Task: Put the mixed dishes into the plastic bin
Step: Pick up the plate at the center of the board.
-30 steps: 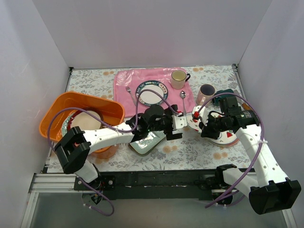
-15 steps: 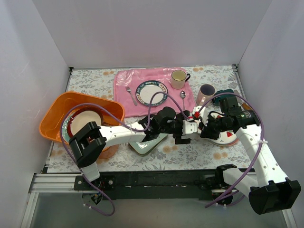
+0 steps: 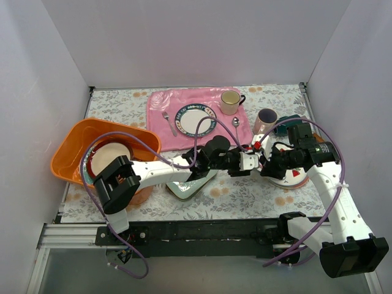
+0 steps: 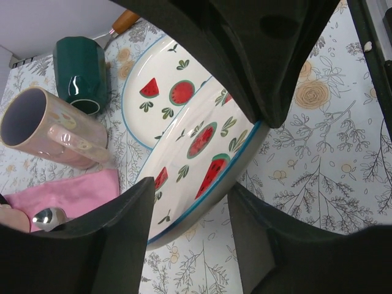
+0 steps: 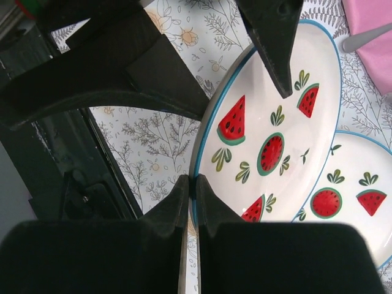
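My right gripper (image 5: 193, 190) is shut on the near rim of a white plate with red watermelon slices (image 5: 275, 122) and holds it tilted up over a second such plate (image 5: 355, 196) that lies flat. My left gripper (image 4: 190, 233) is open astride the same rim of the tilted plate (image 4: 196, 159); a gap shows at both fingers. From above, the two grippers (image 3: 250, 160) (image 3: 267, 164) meet right of centre. The pink mug (image 4: 49, 128) and dark green mug (image 4: 79, 73) lie beyond. The pale green tray (image 3: 193, 184) lies under the left arm. The orange bin (image 3: 67, 153) at left holds stacked plates (image 3: 110, 156).
A pink cloth mat (image 3: 162, 101) at the back carries a blue-rimmed white plate (image 3: 196, 119), a cream-yellow mug (image 3: 230, 101), a fork (image 3: 166, 117) and a spoon (image 3: 236, 125). White walls close in the left, back and right sides.
My left arm has swung right, from above the green tray to the tilted plate, and its jaws have narrowed around the rim. The right gripper has kept its hold.
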### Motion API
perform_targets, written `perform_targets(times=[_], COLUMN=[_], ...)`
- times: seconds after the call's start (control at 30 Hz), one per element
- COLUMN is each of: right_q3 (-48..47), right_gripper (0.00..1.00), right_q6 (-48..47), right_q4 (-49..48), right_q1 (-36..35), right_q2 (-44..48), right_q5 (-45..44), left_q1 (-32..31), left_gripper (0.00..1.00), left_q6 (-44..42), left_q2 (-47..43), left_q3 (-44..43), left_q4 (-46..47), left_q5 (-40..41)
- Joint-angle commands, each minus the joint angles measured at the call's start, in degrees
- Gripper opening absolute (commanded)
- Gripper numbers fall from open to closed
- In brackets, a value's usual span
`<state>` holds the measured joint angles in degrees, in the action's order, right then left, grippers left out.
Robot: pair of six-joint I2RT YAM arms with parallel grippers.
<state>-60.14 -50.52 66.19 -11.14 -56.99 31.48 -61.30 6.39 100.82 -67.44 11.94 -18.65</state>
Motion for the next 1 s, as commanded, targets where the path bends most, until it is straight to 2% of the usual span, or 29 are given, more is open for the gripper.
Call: perform_targets(times=[0.0, 0.1, 0.2, 0.23, 0.53, 0.57, 0.6, 0.63, 0.97], right_q3=[-4.72, -5.43, -6.3, -6.57, -9.46, -9.56, -9.73, -9.82, -10.52], right_gripper=[0.01, 0.01, 0.01, 0.01, 0.01, 0.01, 0.01, 0.01, 0.01], right_q6=[-1.6, -1.42, -1.42, -1.33, -0.81, -0.89, -0.81, -0.81, 2.97], right_q4=[-1.6, -1.51, -1.24, -1.16, -0.19, -0.19, -0.1, -0.01, -2.12], right_q1=[-1.35, -0.91, -0.56, -0.47, 0.68, 0.68, 0.76, 0.85, 1.2], right_q2=[1.01, 0.74, 0.48, 0.39, -1.01, -1.02, -1.19, -1.19, -1.89], right_q5=[6.13, 6.57, 7.27, 7.45, 9.38, 9.47, 9.65, 9.73, 7.72], left_q1=[-2.42, -2.51, -2.6, -2.69, -2.6, -2.6, -2.69, -2.77, -3.13], left_gripper=[0.46, 0.45, 0.39, 0.33, 0.17, 0.13, 0.03, 0.0, 0.0], left_q6=[-0.59, -0.42, 0.02, 0.2, 0.38, 0.29, 0.29, 0.29, 1.42], left_q2=[0.26, -0.96, -2.63, -2.99, -6.24, -6.68, -6.77, -6.95, -11.25], left_q3=[-1.99, -0.94, 0.99, 1.69, 3.37, 3.37, 3.28, 3.28, 1.96], left_q4=[-1.49, -0.7, 1.15, 1.67, 1.86, 1.77, 1.68, 1.59, -0.34], left_q5=[3.89, 5.12, 6.44, 6.7, 8.37, 8.37, 8.46, 8.81, 9.69])
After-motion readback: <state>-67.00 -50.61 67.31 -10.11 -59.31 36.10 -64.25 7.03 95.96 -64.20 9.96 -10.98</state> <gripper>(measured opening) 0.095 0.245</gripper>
